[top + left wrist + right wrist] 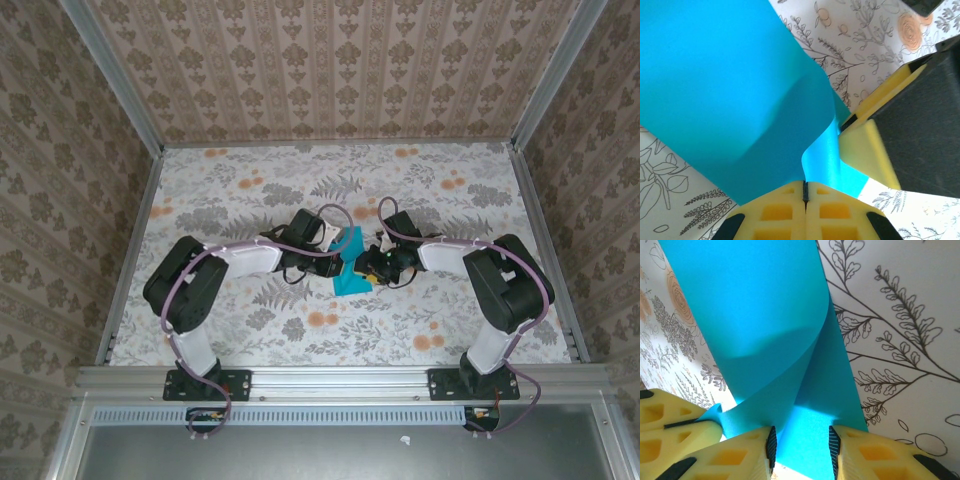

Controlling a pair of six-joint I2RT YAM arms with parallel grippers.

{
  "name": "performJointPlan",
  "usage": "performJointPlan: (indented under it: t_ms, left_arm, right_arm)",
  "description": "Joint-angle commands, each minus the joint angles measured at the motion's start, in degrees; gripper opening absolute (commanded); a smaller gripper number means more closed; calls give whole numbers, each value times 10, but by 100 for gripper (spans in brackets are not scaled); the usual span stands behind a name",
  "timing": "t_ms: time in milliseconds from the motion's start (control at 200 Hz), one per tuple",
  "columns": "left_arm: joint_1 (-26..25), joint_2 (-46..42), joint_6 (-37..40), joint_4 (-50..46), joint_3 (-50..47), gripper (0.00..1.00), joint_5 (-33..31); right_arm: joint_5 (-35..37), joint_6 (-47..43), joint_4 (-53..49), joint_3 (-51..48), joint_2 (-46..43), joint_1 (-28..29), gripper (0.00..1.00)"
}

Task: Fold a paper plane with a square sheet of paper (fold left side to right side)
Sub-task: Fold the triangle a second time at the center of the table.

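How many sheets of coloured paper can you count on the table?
1: a cyan-blue sheet of paper, curled up between the left hand and the right hand.

Seen from above, too small to tell the folds of the paper, partly covered by the left pincer and right pincer. Up close, cut off at the top edge of both wrist views.

A lab test booth: aluminium frame, damask-wallpapered walls boxing in a floral-covered table.
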Motion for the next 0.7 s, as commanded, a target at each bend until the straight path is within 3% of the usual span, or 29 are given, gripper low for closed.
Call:
performJointPlan:
  t_ms: [0, 695]
  left_arm:
    - [5, 7, 14, -12, 14, 0, -10]
    - [12, 32, 14, -14, 26, 0, -23]
  right_arm:
    - [17, -11, -38, 3, 13, 3, 37]
    - [16, -18, -46, 6, 13, 3, 37]
